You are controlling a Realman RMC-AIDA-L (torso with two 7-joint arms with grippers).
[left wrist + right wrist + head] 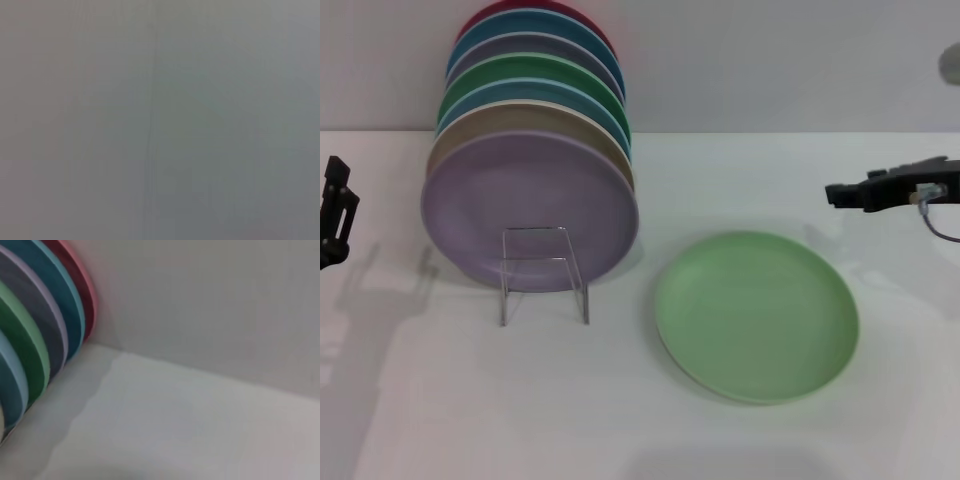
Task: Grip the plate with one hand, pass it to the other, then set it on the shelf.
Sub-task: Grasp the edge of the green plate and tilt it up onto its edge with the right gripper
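Observation:
The pale mint-green plate [757, 315] lies flat on the white table, right of centre in the head view. The shelf [544, 272], a small clear rack with a thin front loop, stands to its left. My right gripper [834, 193] hovers above the table beyond the plate's far right side, pointing left and holding nothing. My left gripper [337, 205] sits at the far left edge, well away from the shelf. The left wrist view shows only a blank grey surface. Neither the plate nor the shelf appears in the wrist views.
A row of upright plates [530, 130] stands on the shelf, with a lilac plate [530, 205] in front and tan, teal, green, blue and red ones behind. Their rims [35, 335] show in the right wrist view against the wall [210, 300].

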